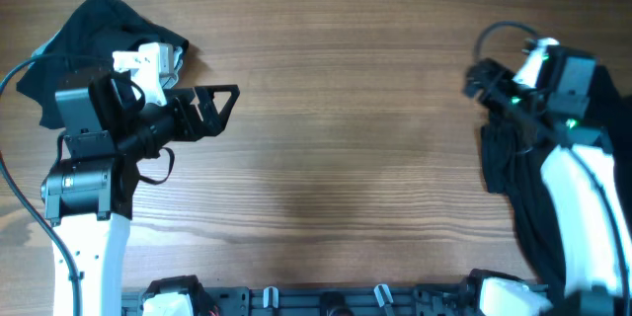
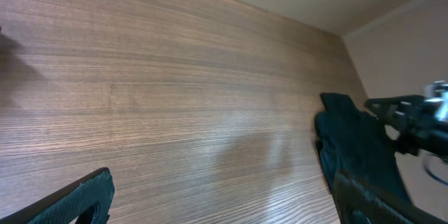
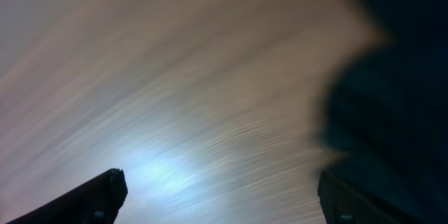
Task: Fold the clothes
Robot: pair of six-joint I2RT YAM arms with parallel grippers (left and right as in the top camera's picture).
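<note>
You're holding the left fingers (image 1: 212, 90) wide apart, empty, over the brown wooden worktop (image 1: 346, 158). The right fingers (image 3: 98, 192) are gaping empty beside the crumpled black fabric garment (image 1: 504, 163).

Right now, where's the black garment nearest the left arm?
Overhead view, the table's far left corner: the crumpled black garment lies partly under the left arm.

Overhead is crisp except for the motion-blurred right arm, and evenly bright, with a faint soft shadow toward the near edge of the table (image 1: 326, 197). Left wrist view slightly soft. Right wrist view badly smeared: pale bluish glare on the wood, black garment (image 3: 392, 98) a featureless blur.
</note>
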